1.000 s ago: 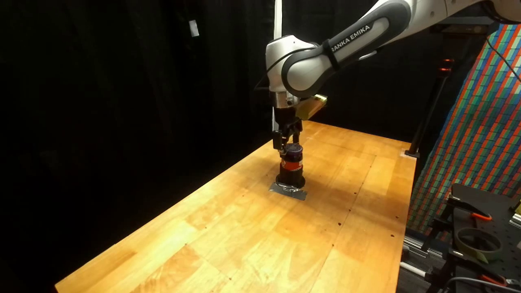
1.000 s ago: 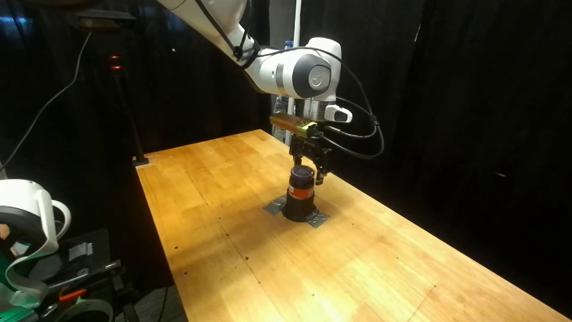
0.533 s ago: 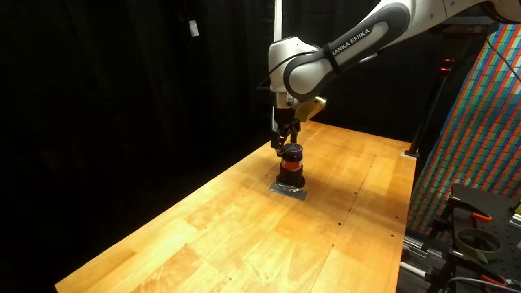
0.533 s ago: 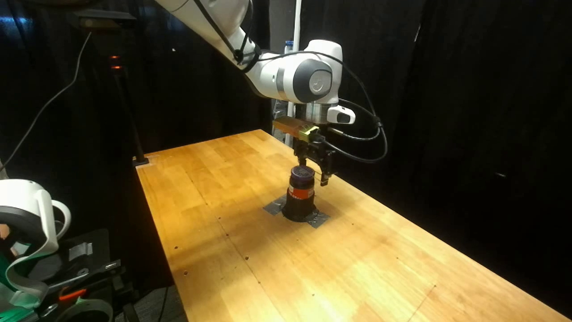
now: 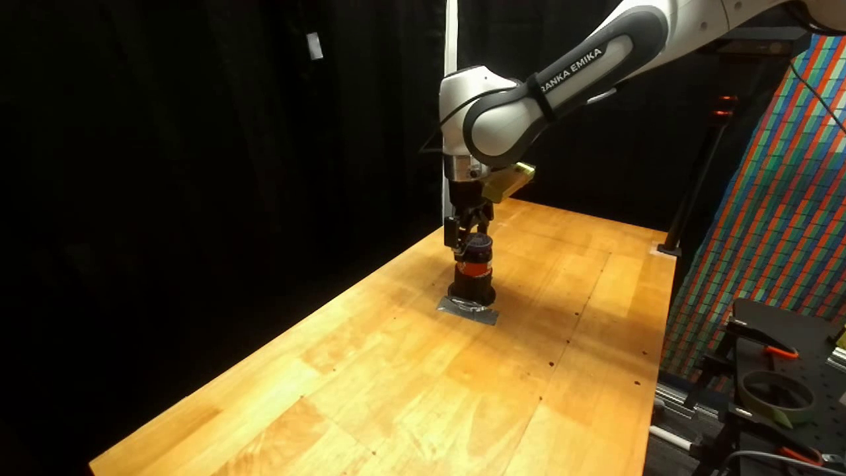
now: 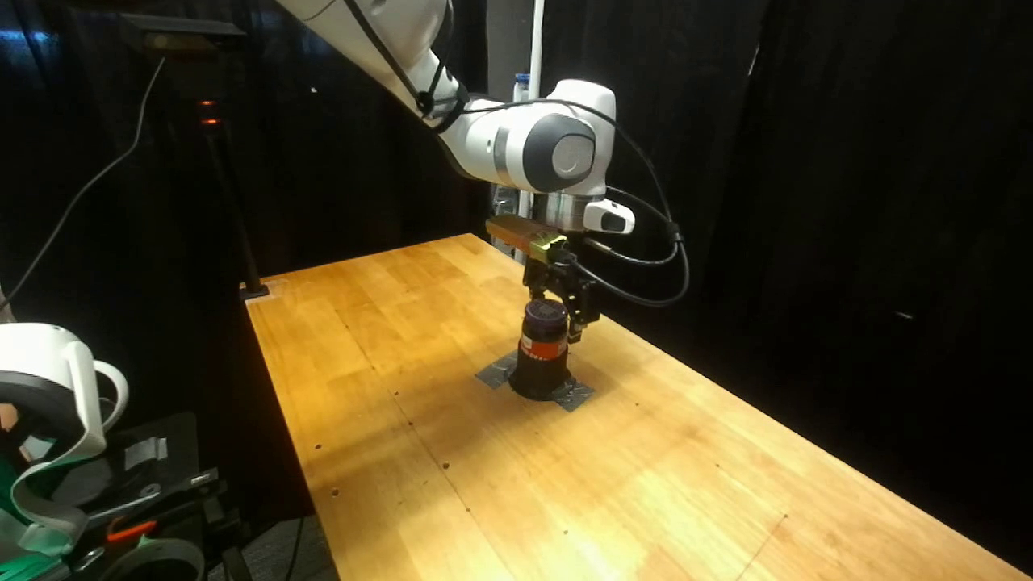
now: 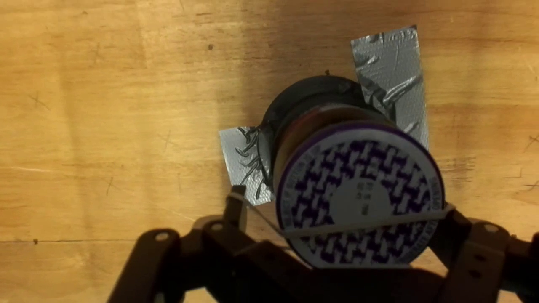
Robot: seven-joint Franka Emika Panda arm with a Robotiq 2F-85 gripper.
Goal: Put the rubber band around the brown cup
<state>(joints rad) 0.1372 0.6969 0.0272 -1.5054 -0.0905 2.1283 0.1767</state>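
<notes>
The brown cup [image 5: 473, 268] stands upright on the table, dark with an orange-red stripe; it also shows in an exterior view [image 6: 541, 347]. In the wrist view its round top [image 7: 362, 198] has a purple and white pattern. My gripper [image 7: 344, 202] is open, its fingers spread on either side of the cup's top; it also shows in both exterior views [image 5: 470, 242] [image 6: 557, 313]. A pale rubber band [image 7: 366, 224] is stretched between the fingertips. One strand lies across the cup's top and bends at its left edge. The other strand is mostly hidden.
Grey tape strips [image 7: 393, 67] [image 7: 248, 164] hold the cup's black base to the wooden table [image 5: 396, 396]. A black post [image 5: 694, 178] stands at a table corner. A cart with a tape roll [image 5: 776, 396] is beside the table. A white pole [image 6: 537, 40] rises behind.
My gripper has come down a little. It first shifted slightly away from the cup, then back over it. The cup has not moved.
</notes>
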